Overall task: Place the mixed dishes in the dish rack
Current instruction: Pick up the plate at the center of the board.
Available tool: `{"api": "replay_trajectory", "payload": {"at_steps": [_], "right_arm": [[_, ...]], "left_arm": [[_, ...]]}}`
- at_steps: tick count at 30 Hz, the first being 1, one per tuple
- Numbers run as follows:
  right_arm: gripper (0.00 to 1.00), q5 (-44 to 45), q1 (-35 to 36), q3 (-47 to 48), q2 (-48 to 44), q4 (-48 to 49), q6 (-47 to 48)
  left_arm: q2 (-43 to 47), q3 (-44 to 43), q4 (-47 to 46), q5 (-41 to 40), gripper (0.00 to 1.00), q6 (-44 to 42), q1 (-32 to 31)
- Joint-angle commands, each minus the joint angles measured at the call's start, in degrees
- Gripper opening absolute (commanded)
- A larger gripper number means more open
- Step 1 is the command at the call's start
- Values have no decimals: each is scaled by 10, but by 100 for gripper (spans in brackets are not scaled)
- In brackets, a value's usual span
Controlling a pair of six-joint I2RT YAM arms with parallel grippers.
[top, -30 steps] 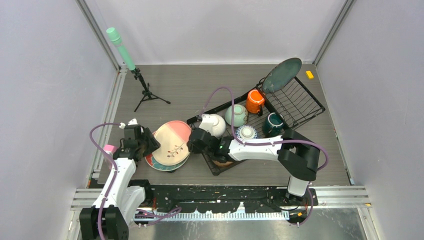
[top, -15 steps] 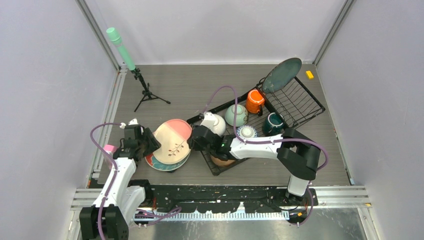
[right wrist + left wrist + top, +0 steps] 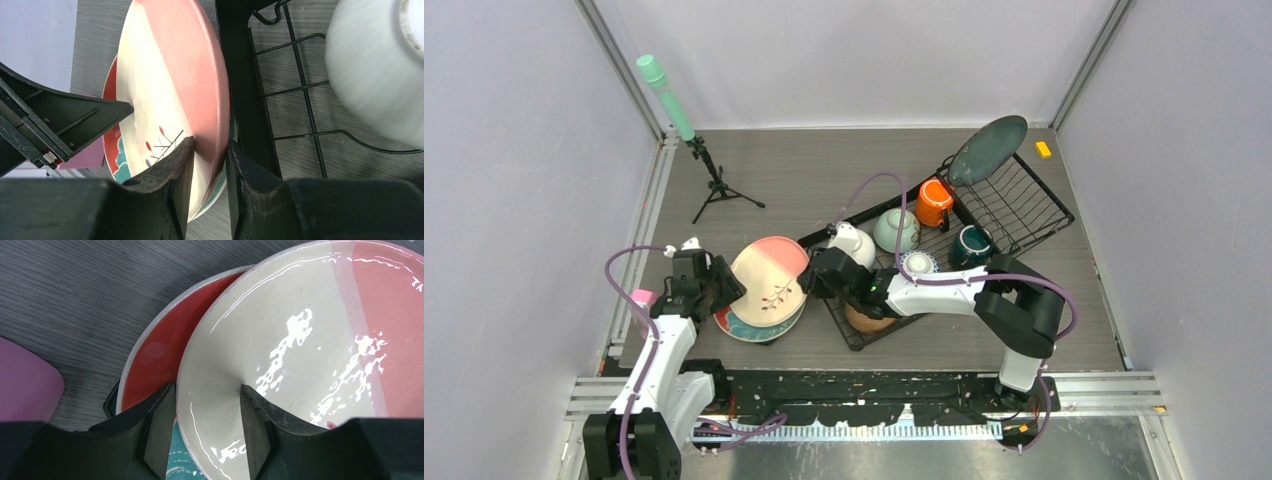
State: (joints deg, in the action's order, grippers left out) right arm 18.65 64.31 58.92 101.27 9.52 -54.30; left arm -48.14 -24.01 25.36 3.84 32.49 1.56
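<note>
The pink plate (image 3: pixel 772 278), pink and cream, is tilted up on a red-and-teal plate (image 3: pixel 749 328) left of the dish rack (image 3: pixel 1024 200). My left gripper (image 3: pixel 722 285) is open around its left rim (image 3: pixel 300 340), one finger on its face and one under the rim. My right gripper (image 3: pixel 812 278) is shut on its right rim (image 3: pixel 200 75), beside the rack's black edge (image 3: pixel 240 75). In the rack are a white bowl (image 3: pixel 854 245), mint-green bowl (image 3: pixel 896 230), orange mug (image 3: pixel 934 203), dark teal mug (image 3: pixel 972 245), blue-patterned bowl (image 3: pixel 917 264), brown bowl (image 3: pixel 869 322) and dark teal plate (image 3: pixel 987 150).
A small pink cup (image 3: pixel 641 298) stands by the left arm at the table's left edge. The mint-green cylinder on a black tripod (image 3: pixel 709 185) is at the back left. A small orange block (image 3: pixel 1043 150) lies at the back right. Walls close in the table.
My right gripper has shifted slightly right and back at the plate's right rim, and the pink plate has tipped a little more upright. The left arm has stayed put.
</note>
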Motion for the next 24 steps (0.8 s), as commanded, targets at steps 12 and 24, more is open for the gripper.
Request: {"api": "replay_trajectory", "payload": {"at_steps": [12,24], "right_arm": [[22,-203,19,51,19,141,6],[0,-213,18,48,-24,140,17]], "left_arm": [[-2,-1,-50,163,50,36,-18],[12,-3,-50,145,65,42,-18]]}}
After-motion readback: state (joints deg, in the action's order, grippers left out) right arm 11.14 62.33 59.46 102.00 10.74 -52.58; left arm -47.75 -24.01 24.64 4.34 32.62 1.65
